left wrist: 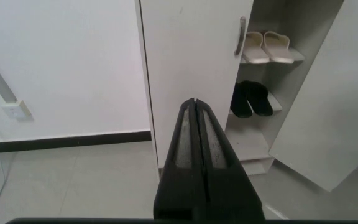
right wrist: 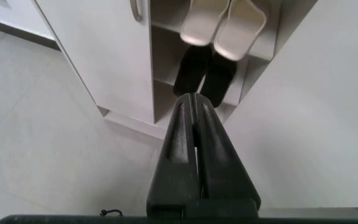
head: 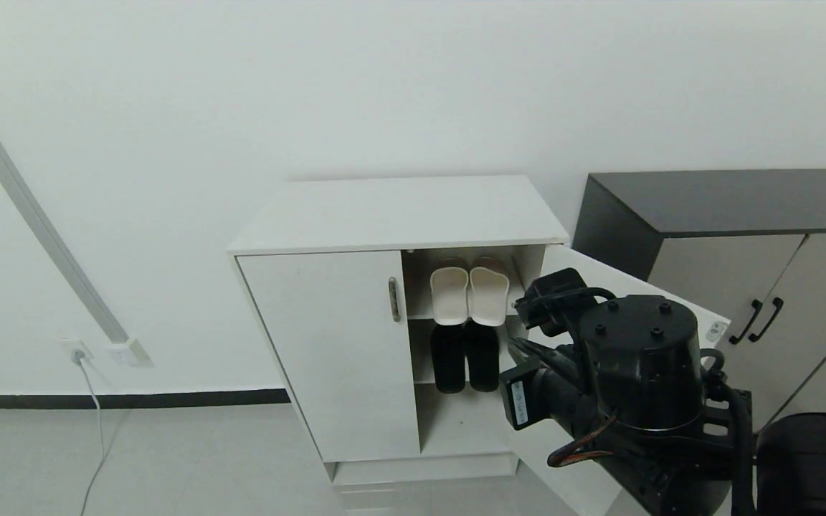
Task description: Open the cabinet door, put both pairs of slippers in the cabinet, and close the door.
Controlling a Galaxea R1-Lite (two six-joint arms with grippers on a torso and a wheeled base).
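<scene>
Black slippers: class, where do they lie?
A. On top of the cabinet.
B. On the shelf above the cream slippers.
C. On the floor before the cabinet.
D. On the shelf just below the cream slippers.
D: the black slippers lie inside the cabinet on a shelf right under the cream slippers.

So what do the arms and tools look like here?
Right arm: black, with a round bolted joint cap, a white label, black cables and an orange-wired bundle. Left tool and right tool: each two black tapered fingers with grey inset faces.
</scene>
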